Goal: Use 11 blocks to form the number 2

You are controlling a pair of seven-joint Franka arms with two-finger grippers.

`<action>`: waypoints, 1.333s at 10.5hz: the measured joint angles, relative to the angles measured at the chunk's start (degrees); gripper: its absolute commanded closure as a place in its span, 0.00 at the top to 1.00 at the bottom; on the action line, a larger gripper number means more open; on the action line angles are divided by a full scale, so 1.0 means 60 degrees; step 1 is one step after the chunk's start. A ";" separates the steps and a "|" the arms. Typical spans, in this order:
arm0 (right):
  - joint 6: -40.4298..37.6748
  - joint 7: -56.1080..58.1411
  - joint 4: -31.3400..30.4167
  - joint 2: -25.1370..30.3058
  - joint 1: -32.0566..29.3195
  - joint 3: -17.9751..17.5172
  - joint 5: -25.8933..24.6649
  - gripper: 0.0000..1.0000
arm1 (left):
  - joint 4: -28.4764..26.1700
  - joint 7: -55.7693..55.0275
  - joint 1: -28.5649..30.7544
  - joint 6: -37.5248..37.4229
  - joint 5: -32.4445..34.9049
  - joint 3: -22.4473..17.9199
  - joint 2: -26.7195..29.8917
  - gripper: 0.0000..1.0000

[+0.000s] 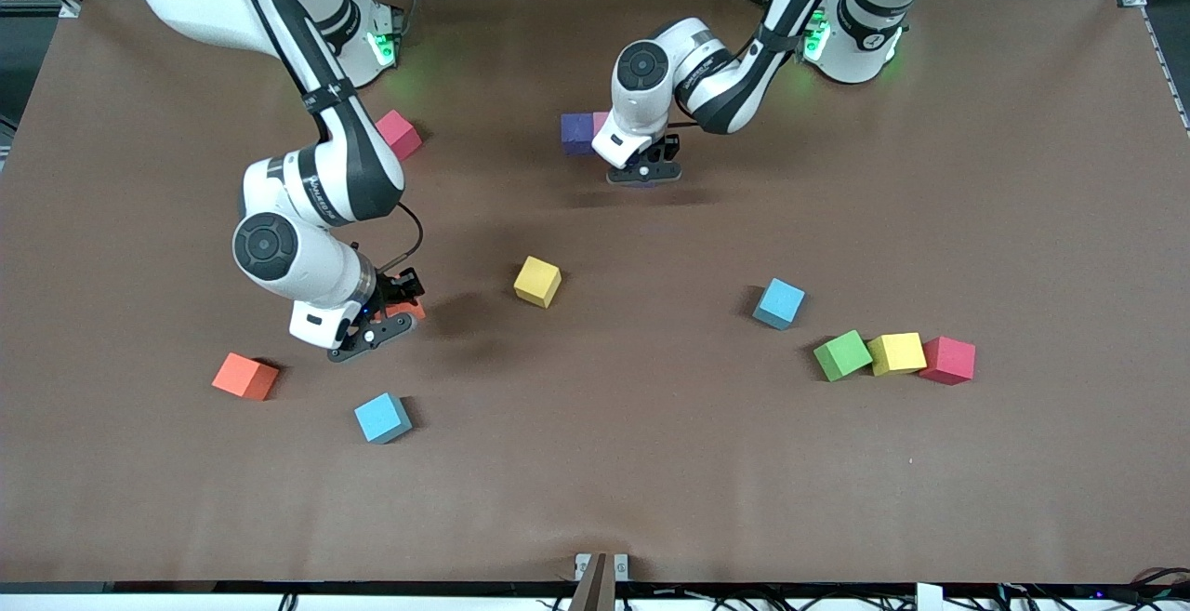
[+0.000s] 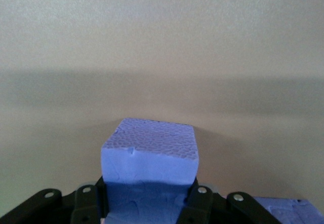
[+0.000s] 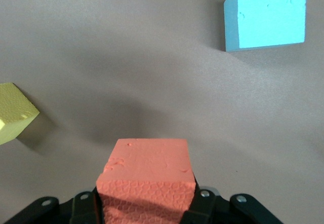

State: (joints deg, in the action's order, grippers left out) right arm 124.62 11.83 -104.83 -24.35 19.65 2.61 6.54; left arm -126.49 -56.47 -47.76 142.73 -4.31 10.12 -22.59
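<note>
My left gripper [image 1: 643, 172] [image 2: 149, 206] is shut on a purple block [image 2: 149, 153], low over the table toward the arms' bases. Beside it lie a second purple block [image 1: 577, 132] [image 2: 289, 210] and a pink one [image 1: 601, 120], mostly hidden by the hand. My right gripper [image 1: 386, 315] [image 3: 147, 211] is shut on an orange block [image 1: 407, 311] [image 3: 147, 171], well above the table at the right arm's end. A yellow block [image 1: 537, 281] [image 3: 12, 113] and a sky-blue block [image 1: 382, 418] [image 3: 267, 15] lie close to it. No number 2 shows in any view.
An orange block [image 1: 245, 376] and a pink block [image 1: 400, 134] lie at the right arm's end. Toward the left arm's end sit a sky-blue block [image 1: 779, 303], then green [image 1: 842, 354], yellow [image 1: 897, 352] and crimson-red [image 1: 948, 360] cubes in a touching row.
</note>
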 measured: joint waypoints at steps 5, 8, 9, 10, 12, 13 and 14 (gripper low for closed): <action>0.0000 0.0000 0.0001 0.0000 0.0000 0.0000 0.0001 0.00 | -0.0149 0.0000 0.0007 0.0011 0.0000 -0.0001 -0.0004 1.00; 0.0000 -0.0028 0.0011 -0.0001 0.0000 0.0000 0.0007 0.00 | -0.0161 0.0000 0.0045 0.0041 0.0000 -0.0055 0.0000 1.00; 0.0000 -0.0104 0.0051 -0.0002 0.0008 -0.0006 0.0012 0.00 | -0.0110 0.0000 0.0063 0.0091 0.0000 -0.0079 0.0026 1.00; 0.0000 -0.0284 0.0115 -0.0001 0.0060 -0.0025 0.0015 0.00 | -0.0024 0.0000 0.0100 0.0117 0.0000 -0.0095 0.0111 1.00; 0.0000 -0.0861 0.0205 -0.0001 0.0365 -0.0039 0.0020 0.00 | 0.0115 0.0000 0.0255 0.0119 0.0000 -0.0105 0.0514 1.00; 0.0000 -0.1128 0.0249 -0.0002 0.0537 -0.0041 0.0021 0.00 | 0.0141 0.0000 0.0383 0.0117 0.0000 -0.0111 0.0798 1.00; 0.0000 -0.1385 0.0297 -0.0001 0.0684 -0.0041 0.0022 0.00 | 0.0144 0.0000 0.0510 0.0110 0.0000 -0.0112 0.1087 1.00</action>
State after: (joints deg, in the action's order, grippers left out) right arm 124.62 3.51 -103.04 -24.36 23.75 2.36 6.67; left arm -125.63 -56.47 -44.70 143.40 -4.31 9.45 -16.07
